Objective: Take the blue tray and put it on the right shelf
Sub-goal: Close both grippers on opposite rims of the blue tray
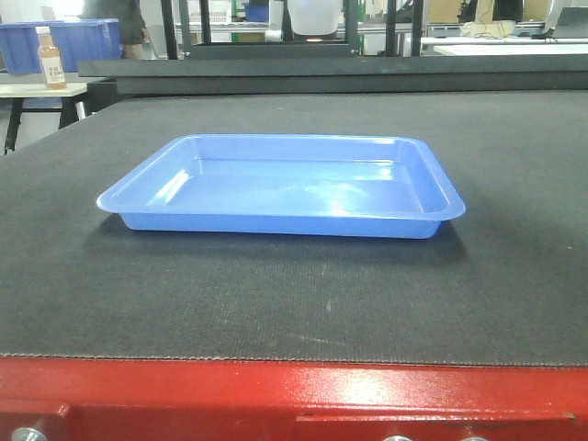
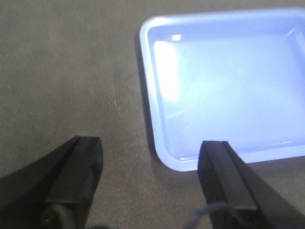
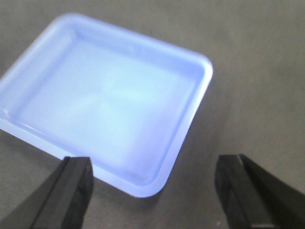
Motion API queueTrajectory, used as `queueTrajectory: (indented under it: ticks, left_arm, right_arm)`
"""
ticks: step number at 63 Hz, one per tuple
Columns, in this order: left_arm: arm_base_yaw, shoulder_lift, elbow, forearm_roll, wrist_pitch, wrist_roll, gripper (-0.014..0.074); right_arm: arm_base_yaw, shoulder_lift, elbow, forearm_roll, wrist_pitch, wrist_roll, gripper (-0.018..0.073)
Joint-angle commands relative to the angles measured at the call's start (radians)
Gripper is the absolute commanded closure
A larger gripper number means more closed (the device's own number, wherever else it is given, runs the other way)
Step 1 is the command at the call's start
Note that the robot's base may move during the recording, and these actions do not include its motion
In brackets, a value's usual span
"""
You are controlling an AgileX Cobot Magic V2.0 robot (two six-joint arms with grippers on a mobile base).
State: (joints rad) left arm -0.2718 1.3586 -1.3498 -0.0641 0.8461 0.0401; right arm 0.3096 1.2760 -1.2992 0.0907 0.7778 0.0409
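The blue tray (image 1: 280, 188) lies flat and empty on the dark mat of the red-framed table (image 1: 294, 395). In the left wrist view the tray (image 2: 228, 86) fills the upper right, and my left gripper (image 2: 150, 164) hangs open above its near left corner, one finger over the mat, the other at the tray's front rim. From the right wrist camera the tray (image 3: 105, 100) sits upper left; my right gripper (image 3: 152, 179) is open, straddling the near right corner. Neither gripper shows in the front view. The right shelf is out of view.
A dark blue storage bin (image 1: 60, 41) and a brown bottle (image 1: 50, 60) stand on a side table at the back left. A raised black ledge (image 1: 331, 73) runs along the mat's far edge, with racks behind it.
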Motion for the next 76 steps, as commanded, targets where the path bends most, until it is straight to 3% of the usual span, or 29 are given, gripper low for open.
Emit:
queueTrajectory:
  ticks: [1,14,22,36,76]
  left_arm:
    - [-0.008,0.072,-0.107,0.002,0.004,-0.001,0.0246]
    - [-0.008,0.280,-0.289,0.002,0.090,-0.001,0.0247]
    - [-0.008,0.396,-0.403,0.002,0.134,-0.040,0.0247]
    - [-0.010,0.569,-0.551,0.006,0.195,-0.083,0.0247]
    - [-0.010,0.760,-0.577,0.008,0.139,-0.091,0.0247]
  right_arm:
    - [0.002,0.092,-0.133,0.004,0.037,0.057,-0.0053]
    - [0.000,0.350,-0.345,0.000,0.167,0.172,-0.0052]
    - [-0.011,0.474,-0.424,-0.026,0.209,0.240,-0.0052]
    - [-0.023,0.609,-0.487,-0.065,0.222,0.247,-0.0052]
    - [-0.052,0.767,-0.492,-0.105,0.164,0.247,-0.0052]
